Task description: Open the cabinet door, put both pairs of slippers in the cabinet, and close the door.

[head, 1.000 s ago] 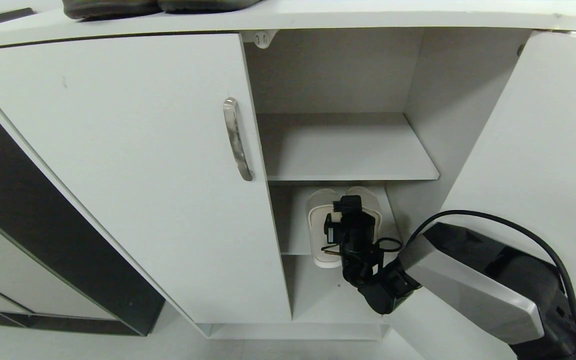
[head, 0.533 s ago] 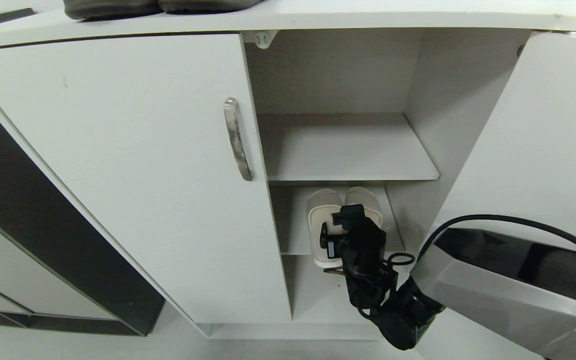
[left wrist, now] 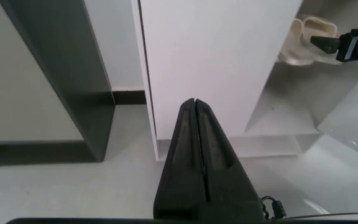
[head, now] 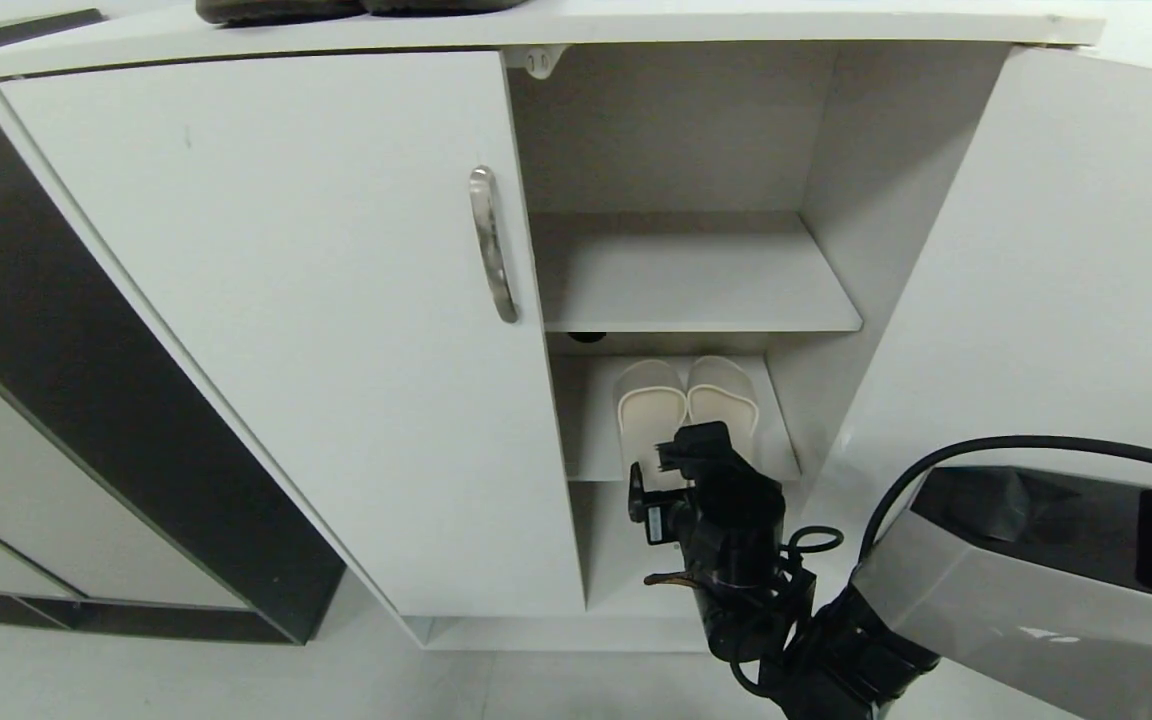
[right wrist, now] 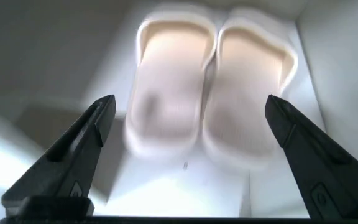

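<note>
Head view: a white two-door wooden cabinet (head: 536,25) stands on a pale floor (head: 186,670). Its left door (head: 316,300), with a curved silver metal handle (head: 493,245), is shut. The right door (head: 1036,260) is swung wide open.

Inside the open half, the upper shelf (head: 696,275) is bare. On the lower shelf (head: 586,430) lies a pair of cream rubber slippers (head: 686,400), side by side and touching along their inner edges, well within the cabinet. A second pair, dark grey slippers (head: 336,8), sits on the cabinet's top board above the shut door (only their lower edges show).

The black right hand (head: 666,470) hangs just in front of the lower shelf, near the front ends of the cream pair.

In the right wrist view this hand (right wrist: 188,118) is released. Its two dark fingers (right wrist: 79,149) are spread wide with nothing gripped between them, and the cream slippers (right wrist: 216,93) lie on the shelf beyond the fingertips.

In the left wrist view the left hand (left wrist: 195,106) is clenched and empty, its two fingers pressed together. It is held low over the floor (left wrist: 61,186), facing the bottom corner of the shut door (left wrist: 216,56). Farther off, that view shows the cream slippers (left wrist: 303,40) on their shelf and the right hand (left wrist: 347,45) beside them.
</note>
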{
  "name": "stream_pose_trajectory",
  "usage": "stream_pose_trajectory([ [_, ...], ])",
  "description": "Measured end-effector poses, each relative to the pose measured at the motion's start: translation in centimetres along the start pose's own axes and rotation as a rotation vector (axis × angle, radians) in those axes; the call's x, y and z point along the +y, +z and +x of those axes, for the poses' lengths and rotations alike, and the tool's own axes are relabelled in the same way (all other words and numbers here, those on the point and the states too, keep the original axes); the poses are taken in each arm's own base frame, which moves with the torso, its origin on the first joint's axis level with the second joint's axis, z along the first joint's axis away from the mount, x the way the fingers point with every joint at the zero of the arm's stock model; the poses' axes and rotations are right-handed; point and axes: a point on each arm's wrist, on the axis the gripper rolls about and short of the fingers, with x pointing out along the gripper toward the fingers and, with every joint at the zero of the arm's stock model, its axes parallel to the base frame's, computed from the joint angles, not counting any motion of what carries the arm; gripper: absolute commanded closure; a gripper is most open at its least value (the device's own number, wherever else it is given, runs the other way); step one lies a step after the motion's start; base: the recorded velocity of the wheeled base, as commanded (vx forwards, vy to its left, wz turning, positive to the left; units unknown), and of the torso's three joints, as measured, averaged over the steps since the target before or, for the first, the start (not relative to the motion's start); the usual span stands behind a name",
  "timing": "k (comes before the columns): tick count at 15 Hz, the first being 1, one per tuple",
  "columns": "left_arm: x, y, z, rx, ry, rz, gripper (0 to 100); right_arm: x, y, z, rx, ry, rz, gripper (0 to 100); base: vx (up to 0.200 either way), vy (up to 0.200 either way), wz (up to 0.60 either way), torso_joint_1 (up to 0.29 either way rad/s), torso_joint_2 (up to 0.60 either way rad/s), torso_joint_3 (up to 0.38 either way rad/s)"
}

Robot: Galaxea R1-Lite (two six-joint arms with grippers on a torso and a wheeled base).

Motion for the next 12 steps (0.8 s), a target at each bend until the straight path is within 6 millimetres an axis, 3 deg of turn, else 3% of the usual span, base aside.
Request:
stream_pose_trajectory([
  [2, 0.0, 0.0, 0.0, 0.0, 0.001, 0.0, 100, -0.05, 0.01, -0.02, 0.001, -0.001, -0.001, 0, -0.2, 0.0, 0.0, 0.0, 0.0, 0.002],
  [12, 0.0, 0.0, 0.0, 0.0, -0.001, 0.002, 100, -0.35, -0.08, -0.15, -0.011, -0.006, 0.01, 0, 0.0, 0.0, 0.0, 0.0, 0.0, 0.0],
])
